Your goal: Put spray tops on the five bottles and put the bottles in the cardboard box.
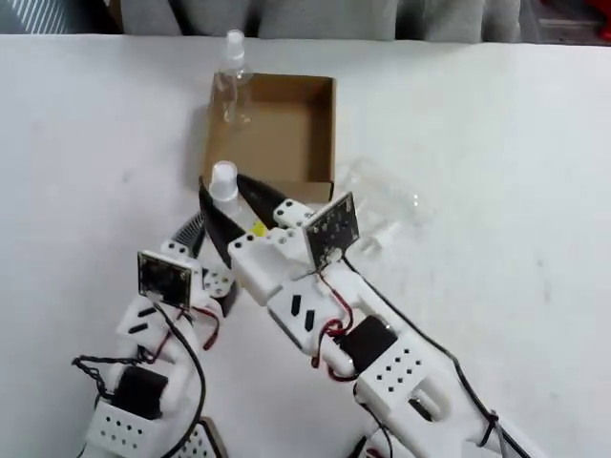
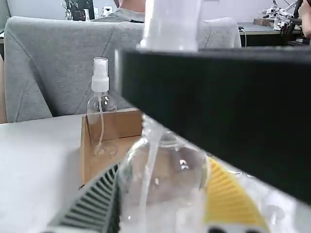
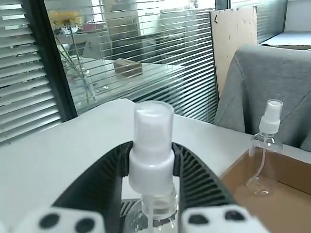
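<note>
Left tool: my left tool (image 2: 160, 201) sits low and left of centre in the high view. It is pressed onto the body of the held bottle (image 2: 165, 170), with a grey ribbed finger (image 2: 92, 206) on one side and a yellow pad (image 2: 228, 196) on the other.
Right tool: my right tool (image 3: 151, 148) comes in from the lower right of the high view. Its two black fingers (image 3: 104, 179) are pinching the collar of the spray top (image 3: 151, 131).
Held bottle: clear and upright, just left of the middle of the high view, close to the box's lower-left corner.
Spray top: white, sitting on the held bottle's neck. I cannot tell whether it is screwed home.
Cardboard box (image 1: 286, 134): open, at upper middle of the high view, touching neither tool.
Standing bottle (image 1: 232, 81): clear and upright in the box's upper-left corner, with a white sprayer on it.
Clear plastic (image 1: 382, 196): lying on the counter just right of the box. I cannot make out what it is.
Counter (image 1: 496, 143): white, carrying the box and the plastic.
Grey fabric (image 1: 334, 14): along the top edge of the high view, past the counter.
</note>
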`<move>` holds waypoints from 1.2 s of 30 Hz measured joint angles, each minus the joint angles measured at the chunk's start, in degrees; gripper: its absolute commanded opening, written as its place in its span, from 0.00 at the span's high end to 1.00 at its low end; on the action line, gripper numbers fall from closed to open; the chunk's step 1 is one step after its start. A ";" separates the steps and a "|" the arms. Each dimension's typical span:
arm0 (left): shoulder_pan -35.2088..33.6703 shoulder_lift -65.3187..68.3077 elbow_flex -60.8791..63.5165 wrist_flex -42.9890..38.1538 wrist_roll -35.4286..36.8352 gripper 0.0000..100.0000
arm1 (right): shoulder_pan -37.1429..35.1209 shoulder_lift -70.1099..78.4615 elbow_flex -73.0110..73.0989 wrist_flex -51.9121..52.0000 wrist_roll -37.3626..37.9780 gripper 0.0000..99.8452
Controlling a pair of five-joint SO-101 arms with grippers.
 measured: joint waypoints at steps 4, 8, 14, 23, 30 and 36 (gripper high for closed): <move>0.09 0.00 0.00 0.00 0.00 0.98 | 0.00 0.00 -0.09 2.20 0.00 0.98; 0.18 0.00 0.00 0.53 0.00 0.98 | 0.00 -0.09 -0.53 4.66 0.00 0.98; 0.26 0.00 0.00 0.53 0.00 0.98 | 0.00 -0.26 -4.57 13.01 0.00 0.98; 0.26 0.00 0.00 0.53 0.00 0.98 | 0.09 -0.62 -5.27 14.59 0.00 0.96; 0.18 0.00 0.00 0.53 0.00 0.98 | -0.44 0.88 -5.10 15.12 -0.18 0.74; 0.26 0.00 0.00 0.53 0.00 0.98 | -0.53 0.62 -5.10 15.47 -0.18 0.71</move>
